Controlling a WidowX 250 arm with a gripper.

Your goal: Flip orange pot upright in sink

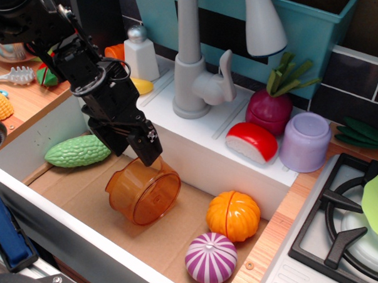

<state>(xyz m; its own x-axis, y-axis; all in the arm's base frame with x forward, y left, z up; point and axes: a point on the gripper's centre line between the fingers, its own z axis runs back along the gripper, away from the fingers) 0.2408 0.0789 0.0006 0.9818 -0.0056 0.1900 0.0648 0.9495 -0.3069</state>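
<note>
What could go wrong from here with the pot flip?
1. The orange pot lies tilted on its side, and the gripper sits at its upper rim; a thin rim hold could slip and let it roll.
2. The pumpkin and purple onion lie close to its right; a rolling pot may knock them.
3. The sink back wall is just behind, leaving little room to swing.

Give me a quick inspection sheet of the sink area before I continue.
Surface: white sink with brown cardboard floor.
Job's things: translucent orange plastic pot tilted on its side, mouth facing lower right.
Clutter: green bumpy gourd, ribbed orange pumpkin, purple striped onion in the sink.
Grippers: black gripper just above the pot's rim; open.
Cables: black wires on the arm.
Surroundings: grey faucet, lilac cup, stove grate.
</note>
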